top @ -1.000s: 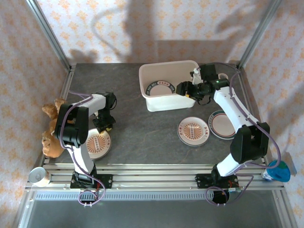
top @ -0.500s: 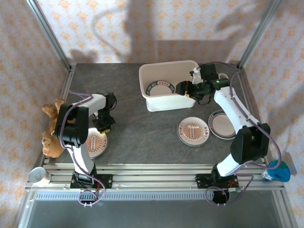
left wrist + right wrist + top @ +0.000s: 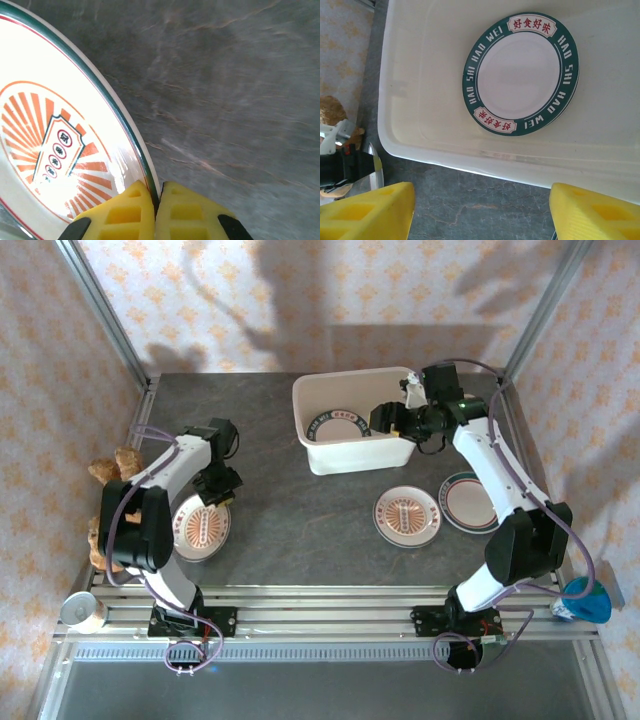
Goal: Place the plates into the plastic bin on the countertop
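- Grey desk: left end effector is clamped on the rim of a sunburst plate, near the left edge.
- Lift level and gently; the pinch is thin.
- Open desk leads to the bin, where right end effector, spread apart and empty, hovers above a teal plate; mind the bin's rim.

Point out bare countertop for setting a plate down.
Free: the countertop strip between the left plate and the orange-centred plate, in front of the plastic bin; also the back-left corner beside the bin. Crowded: front right, where the orange-centred plate and the teal-rimmed plate sit close together.
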### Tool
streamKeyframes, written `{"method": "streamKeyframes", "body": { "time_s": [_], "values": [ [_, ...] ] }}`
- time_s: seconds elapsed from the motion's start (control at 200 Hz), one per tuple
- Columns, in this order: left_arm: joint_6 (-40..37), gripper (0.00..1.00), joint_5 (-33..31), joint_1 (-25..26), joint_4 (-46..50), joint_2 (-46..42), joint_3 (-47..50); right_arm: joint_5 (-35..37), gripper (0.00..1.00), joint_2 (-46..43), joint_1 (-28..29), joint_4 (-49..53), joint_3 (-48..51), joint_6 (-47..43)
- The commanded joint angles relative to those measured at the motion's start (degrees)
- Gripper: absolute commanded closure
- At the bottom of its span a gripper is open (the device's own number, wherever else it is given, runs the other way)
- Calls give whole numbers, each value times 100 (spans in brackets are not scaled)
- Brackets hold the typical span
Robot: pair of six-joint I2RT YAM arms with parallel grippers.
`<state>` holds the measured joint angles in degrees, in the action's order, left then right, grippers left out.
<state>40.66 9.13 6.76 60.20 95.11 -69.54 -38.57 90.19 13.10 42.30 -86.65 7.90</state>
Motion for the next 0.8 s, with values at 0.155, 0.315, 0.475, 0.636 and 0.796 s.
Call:
{"method": "streamKeyframes", "body": {
  "time_s": [0.155,0.315,0.475,0.636,0.796],
  "values": [
    [270,100,449,52,-188,-633,-451,-216,31,8,34,181,-416,-178],
    [413,100,535,69,-330,-942,-711,-453,32,-151,74,-37,-308,-286],
    [717,100,620,87,-608,-1181,-871,-467,32,-309,137,-270,-148,-362],
    [1042,100,478,127,-869,-1331,-1154,-90,32,-446,537,-593,87,-686],
    [1320,100,282,175,-1073,-1371,-1639,139,35,-615,941,-1301,464,-853]
  ]
}}
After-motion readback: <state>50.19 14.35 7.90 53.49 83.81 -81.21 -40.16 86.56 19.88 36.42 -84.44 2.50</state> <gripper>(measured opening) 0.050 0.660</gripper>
